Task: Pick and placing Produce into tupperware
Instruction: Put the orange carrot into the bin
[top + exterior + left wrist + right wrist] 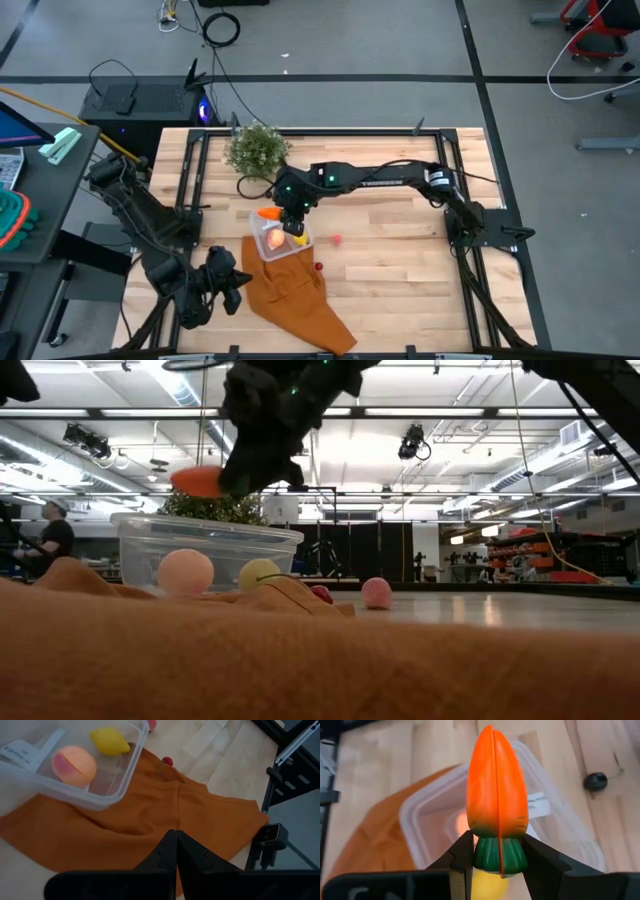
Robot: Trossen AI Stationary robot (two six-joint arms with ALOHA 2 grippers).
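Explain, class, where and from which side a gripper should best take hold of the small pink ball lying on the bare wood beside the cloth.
Probably from straight above, fingers closing across the widest middle of the pink ball. It is round, so no side is better, and it lies alone on the table, clear of the tupperware and cloth. Centre the fingers, or it may roll.

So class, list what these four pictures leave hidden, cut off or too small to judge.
- High view: the right gripper covers part of the tupperware, hiding some contents.
- Low view: the cloth hides the table surface and the container's base.
- Right wrist view: the carrot blocks the middle of the box interior.
- High view: the red piece is too small to identify.
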